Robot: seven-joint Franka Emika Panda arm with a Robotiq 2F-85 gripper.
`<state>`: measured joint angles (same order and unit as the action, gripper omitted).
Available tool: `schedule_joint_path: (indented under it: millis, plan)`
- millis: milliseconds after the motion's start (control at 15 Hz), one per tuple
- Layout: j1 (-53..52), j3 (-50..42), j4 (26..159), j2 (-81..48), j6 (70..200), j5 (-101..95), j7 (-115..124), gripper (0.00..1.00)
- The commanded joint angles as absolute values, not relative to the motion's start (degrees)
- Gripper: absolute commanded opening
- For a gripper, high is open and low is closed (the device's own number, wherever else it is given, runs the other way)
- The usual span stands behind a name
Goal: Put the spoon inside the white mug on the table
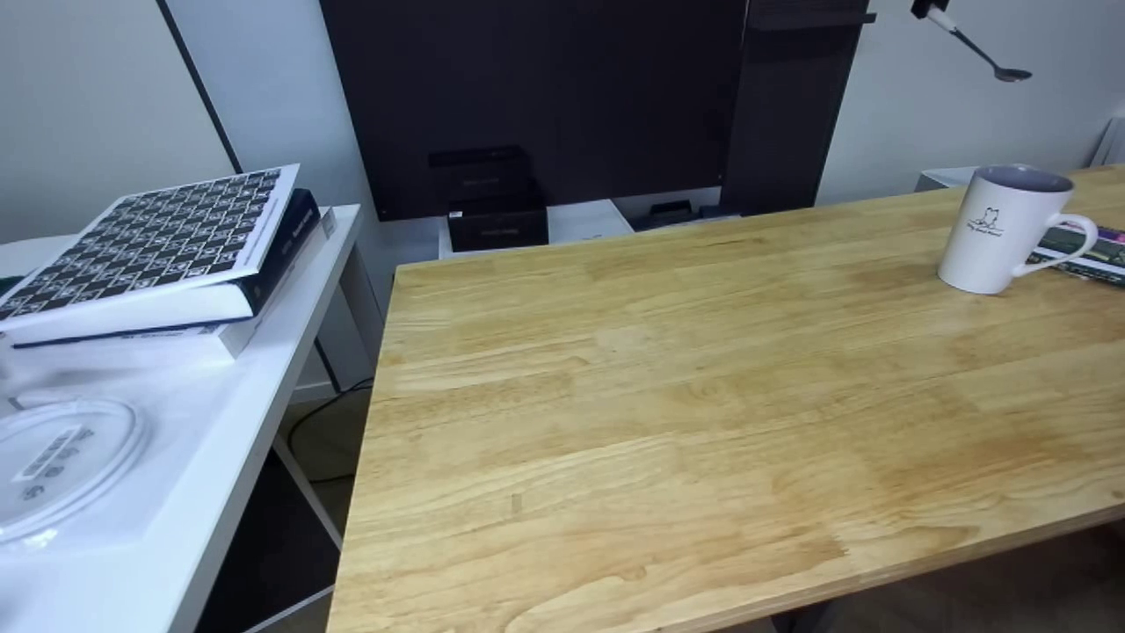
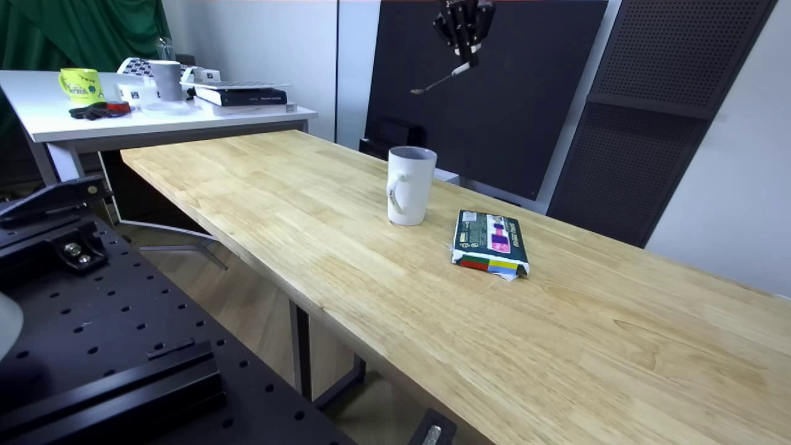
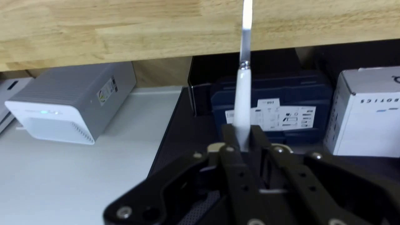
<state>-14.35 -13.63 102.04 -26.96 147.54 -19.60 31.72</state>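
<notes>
The spoon has a white handle and a thin silver metal end. It shows in both exterior views [image 1: 1012,76] [image 2: 461,68] and in the wrist view [image 3: 243,103], where its bowl lies beyond the top edge. My gripper [image 3: 243,134] is shut on the white handle. In an exterior view the gripper [image 2: 468,57] holds the spoon high in the air, tilted, bowl end lower. The white mug stands upright on the table [image 1: 685,396] in both exterior views [image 1: 997,233] [image 2: 413,188], below the spoon and apart from it. The mug is out of the wrist view.
A dark, colourful packet [image 2: 491,241] lies on the table beside the mug. A white side table [image 2: 123,128] with books [image 1: 158,237], a yellow mug [image 2: 82,85] and a grey cup [image 2: 167,80] stands past the table's end. The wrist view shows boxes [image 3: 272,106] beyond the table edge.
</notes>
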Motion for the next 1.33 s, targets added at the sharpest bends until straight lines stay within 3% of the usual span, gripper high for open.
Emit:
schedule_joint_path:
  millis: [0,200,533,1267]
  plan:
    - [-19.71,-21.89,112.61,-22.09,160.43,-34.25,45.24,0.04]
    - [-27.64,-33.39,115.41,-22.29,166.97,-47.03,58.03,0.04]
    - [-38.40,-45.58,117.98,-21.66,166.69,-62.21,75.25,0.04]
    - [-52.82,-56.09,125.39,-19.83,166.37,-78.95,98.05,0.04]
